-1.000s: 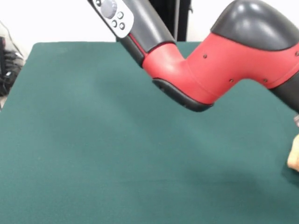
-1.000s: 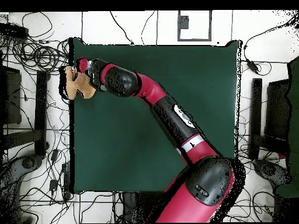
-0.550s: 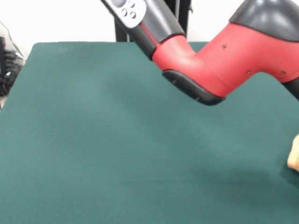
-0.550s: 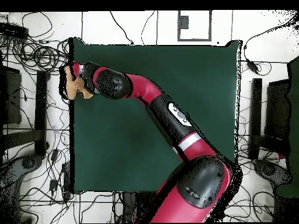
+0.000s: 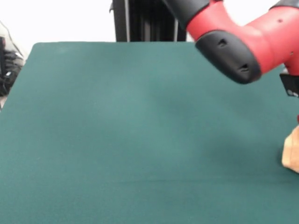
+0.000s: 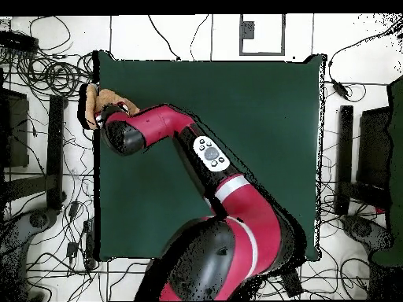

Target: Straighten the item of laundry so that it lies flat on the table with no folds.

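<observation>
Dark green felt covers the counter (image 5: 117,140), which fills most of both views, with tangled cables on the pale floor (image 6: 47,71) around it in the overhead view. Only a tan-orange corner of the towel (image 5: 291,153) shows in the front view, at the counter's right edge, cut off by the frame. From overhead the towel (image 6: 96,103) sits bunched at the counter's upper left corner, partly over the edge, not spread flat. The red and black arm (image 6: 169,126) reaches from the picture's bottom across the counter to that corner, and its wrist covers much of the cloth. The claw is hidden beneath the wrist, so I cannot tell whether it is clenched or released.
</observation>
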{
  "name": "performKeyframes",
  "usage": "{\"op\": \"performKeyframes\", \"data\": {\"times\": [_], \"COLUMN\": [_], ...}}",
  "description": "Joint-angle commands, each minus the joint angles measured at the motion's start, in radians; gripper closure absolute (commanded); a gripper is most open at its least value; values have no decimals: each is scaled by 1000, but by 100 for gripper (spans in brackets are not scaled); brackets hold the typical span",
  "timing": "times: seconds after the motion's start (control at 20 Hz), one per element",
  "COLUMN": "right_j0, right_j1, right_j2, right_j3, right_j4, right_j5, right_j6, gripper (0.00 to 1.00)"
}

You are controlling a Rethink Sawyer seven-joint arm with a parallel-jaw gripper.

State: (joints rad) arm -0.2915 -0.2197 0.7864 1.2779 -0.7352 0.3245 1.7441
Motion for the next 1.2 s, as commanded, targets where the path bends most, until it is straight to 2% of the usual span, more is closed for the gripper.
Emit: {"op": "performKeyframes", "data": {"times": [0.05, 0.2, 0.5, 0.65, 0.7, 0.8, 0.9, 1.05, 1.2], "right_j0": [-4, 3, 135, 247, 336, 393, 426, 413, 414], "right_j1": [27, 50, -48, -102, -112, -93, -78, -73, -64], "right_j2": [-58, -47, -229, -392, -509, -589, -645, -644, -653], "right_j3": [-87, -122, -127, -137, -168, -201, -222, -226, -239], "right_j4": [-120, -138, -211, -248, -302, -326, -325, -285, -262], "right_j5": [115, 138, 91, 61, 58, 52, 41, 40, 31], "right_j6": [-273, -283, 10, 231, 364, 420, 431, 348, 313], "gripper": [100, 100, 100, 100, 100, 100, 100, 100, 100]}}
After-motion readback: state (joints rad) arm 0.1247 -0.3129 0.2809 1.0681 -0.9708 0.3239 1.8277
